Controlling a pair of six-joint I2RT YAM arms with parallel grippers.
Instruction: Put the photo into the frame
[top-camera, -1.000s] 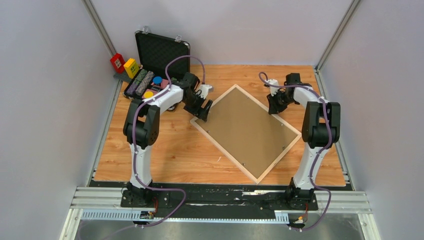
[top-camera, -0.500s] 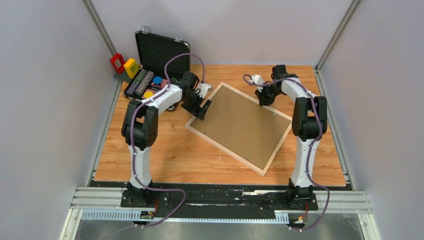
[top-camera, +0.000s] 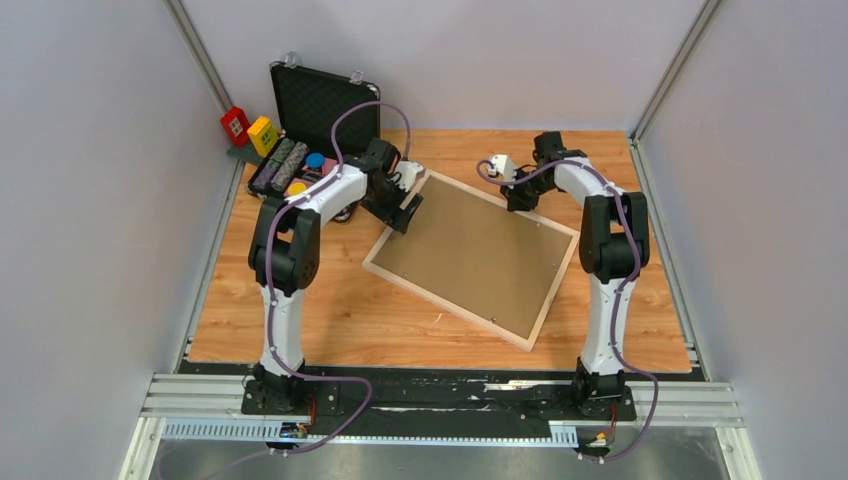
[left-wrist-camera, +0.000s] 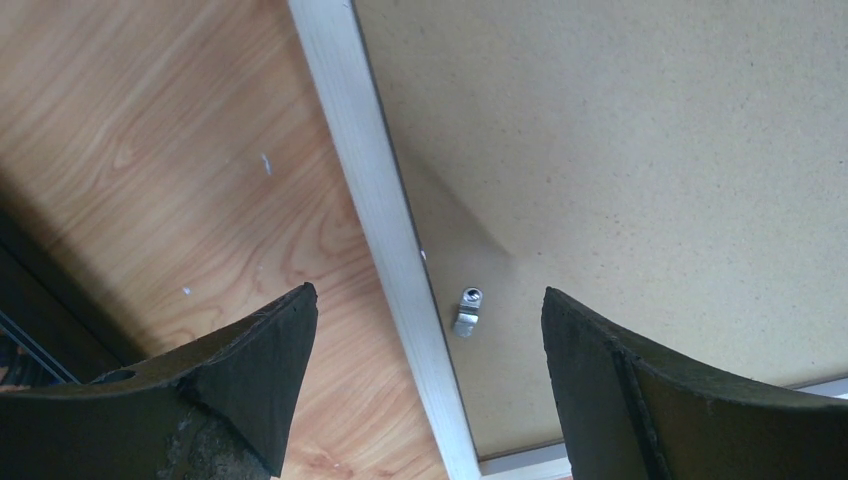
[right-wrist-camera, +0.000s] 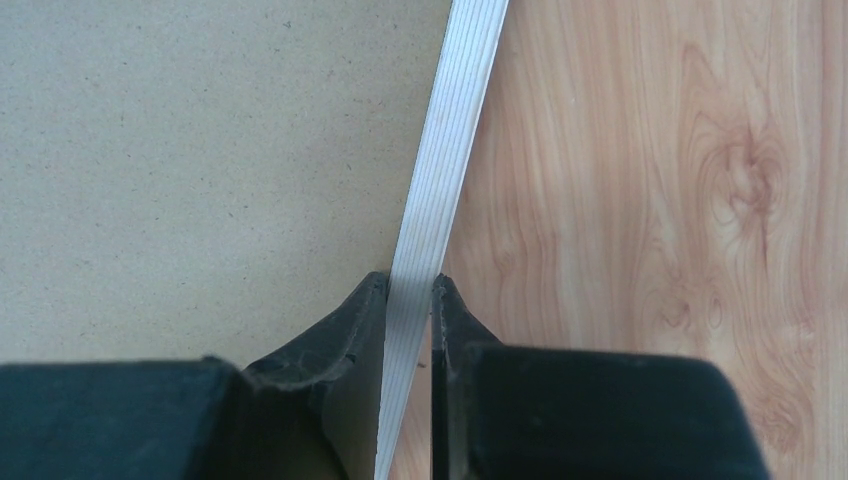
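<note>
The photo is not to be seen anywhere. The frame (top-camera: 555, 292) lies flat and back up in the middle of the surface (top-camera: 330, 300), turned at an angle. A brown board (top-camera: 470, 255) fills its whole opening. If the photo is already inside, it is under this board, but I cannot tell.

The right hand (right-wrist-camera: 408, 290) is at the far rim and pinches the thin pale rail between its fingers, one finger on the board side and one on the outer side. The left hand (left-wrist-camera: 428, 293) hangs above the left rim with its fingers spread wide and holds nothing. Between them, just inside the rail, a small metal clip (left-wrist-camera: 467, 310) sits on the board.

I think the step in hand is the closing of the back, with the right hand turning the frame. The next move probably calls for the left hand to come down on the clip with one fingertip. It would need to turn the clip with little force, so that the frame does not slide.

At the far left stands a black case (top-camera: 320, 100) with its lid up, lined with foam. In it are some dark rolls (top-camera: 280, 165), a blue round thing (top-camera: 315, 160) and a yellow one (top-camera: 297, 188). A red box (top-camera: 235, 124) and a yellow box (top-camera: 262, 134) stand just beside the case, outside it.
</note>
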